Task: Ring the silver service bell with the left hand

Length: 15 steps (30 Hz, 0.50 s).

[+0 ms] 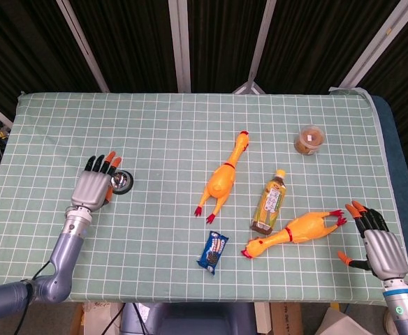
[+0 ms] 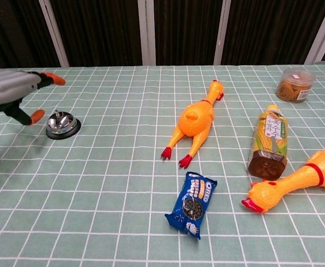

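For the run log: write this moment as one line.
phase: bell press | left hand: raised above silver service bell, fingers apart, no contact | right hand: idle at table edge, holding nothing

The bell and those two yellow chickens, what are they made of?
The bell looks like polished metal: its silver dome mirrors the light, on a dark base. The two chickens look like soft rubber or vinyl, matte orange-yellow with red feet, though I can't be sure.

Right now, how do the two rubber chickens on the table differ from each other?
The middle chicken lies alone with its head toward the far edge; the right chicken lies across, its head toward the cookie pack. The middle one touches nothing; the right one lies right beside the bottle. Both are yellow-orange with red feet.
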Available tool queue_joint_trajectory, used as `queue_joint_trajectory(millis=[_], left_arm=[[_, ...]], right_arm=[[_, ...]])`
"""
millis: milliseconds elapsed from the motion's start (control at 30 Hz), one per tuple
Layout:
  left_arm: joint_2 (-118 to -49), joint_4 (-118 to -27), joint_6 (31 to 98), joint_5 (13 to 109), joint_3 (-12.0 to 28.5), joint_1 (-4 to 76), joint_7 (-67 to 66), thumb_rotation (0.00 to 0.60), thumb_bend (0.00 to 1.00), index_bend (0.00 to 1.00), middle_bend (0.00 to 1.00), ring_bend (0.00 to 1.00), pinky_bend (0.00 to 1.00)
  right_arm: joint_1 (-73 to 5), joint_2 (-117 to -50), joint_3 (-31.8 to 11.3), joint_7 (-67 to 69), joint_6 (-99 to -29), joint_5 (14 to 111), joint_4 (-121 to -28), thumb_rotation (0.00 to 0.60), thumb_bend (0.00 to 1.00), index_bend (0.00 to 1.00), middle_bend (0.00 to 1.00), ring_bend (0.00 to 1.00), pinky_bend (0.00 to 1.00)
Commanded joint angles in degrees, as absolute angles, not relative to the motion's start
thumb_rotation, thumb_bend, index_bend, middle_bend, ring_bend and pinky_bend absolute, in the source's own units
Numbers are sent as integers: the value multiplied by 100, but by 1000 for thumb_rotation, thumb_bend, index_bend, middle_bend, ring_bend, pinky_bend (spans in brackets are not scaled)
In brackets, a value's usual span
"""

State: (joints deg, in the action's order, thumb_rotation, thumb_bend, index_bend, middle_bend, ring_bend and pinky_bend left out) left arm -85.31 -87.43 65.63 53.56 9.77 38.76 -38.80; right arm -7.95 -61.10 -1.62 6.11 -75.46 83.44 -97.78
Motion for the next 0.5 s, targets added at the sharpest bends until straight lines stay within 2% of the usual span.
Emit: queue_joint_trajectory(millis=[33, 100, 233, 333, 400, 500], left_arm=[[-8203, -9186, 6855, 5632, 1158, 3832, -3673, 600, 650, 0, 0, 0, 0], [-8036, -9405, 6963, 5722, 1122, 3759, -3677, 600, 577, 0, 0, 0, 0], [-7779, -9754, 7220, 5928, 925, 3516, -3646, 600, 330, 0, 0, 0, 0], [-7596, -9996, 7471, 6115, 684, 3221, -3509, 600, 207, 0, 0, 0, 0], [-7450, -10170, 7704, 6302, 468, 2957, -3354, 600, 154, 0, 0, 0, 0], [-7197, -10337, 8131, 6756, 75, 2510, -3046, 600, 129, 0, 0, 0, 0]], right_arm=[[-796, -6105, -162, 610, -7540, 8338, -9778, 600, 252, 0, 0, 0, 0], [-792, -6106, -158, 610, -7541, 8340, -9773, 600, 252, 0, 0, 0, 0], [-792, -6106, -159, 608, -7542, 8338, -9766, 600, 252, 0, 0, 0, 0], [-788, -6105, -159, 601, -7555, 8347, -9762, 600, 252, 0, 0, 0, 0], [-788, -6107, -159, 582, -7567, 8361, -9754, 600, 251, 0, 0, 0, 0], [-785, -6119, -153, 534, -7585, 8385, -9742, 600, 252, 0, 0, 0, 0]])
